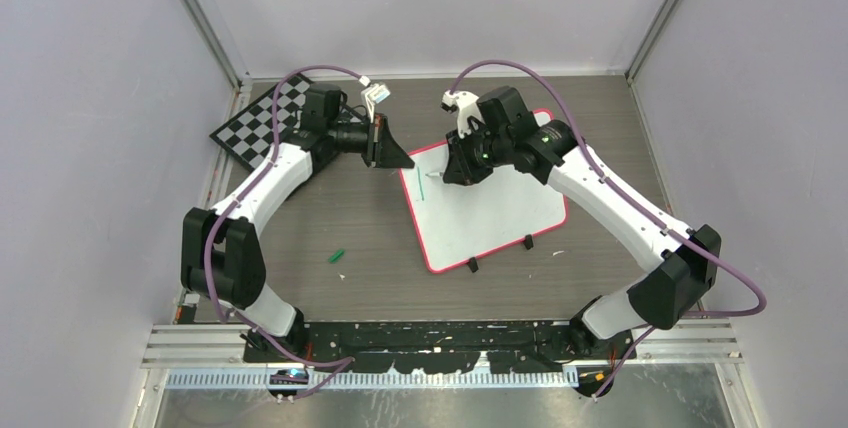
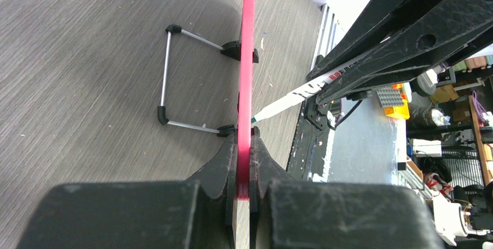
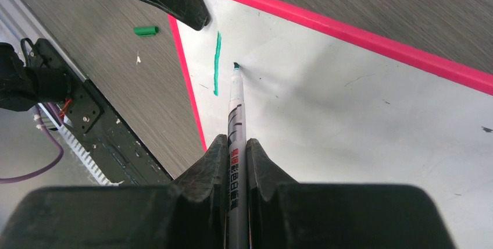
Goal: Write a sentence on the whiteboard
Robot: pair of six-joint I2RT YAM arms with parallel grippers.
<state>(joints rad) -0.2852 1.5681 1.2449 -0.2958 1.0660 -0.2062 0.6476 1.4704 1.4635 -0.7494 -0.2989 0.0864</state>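
The whiteboard is found on the desk, its pink rim clamped at the far-left corner by the left hand. A marker is pinched in the right hand, its tip set against the whiteboard just beside a single green stroke near the left rim. A green cap is seen left of the whiteboard.
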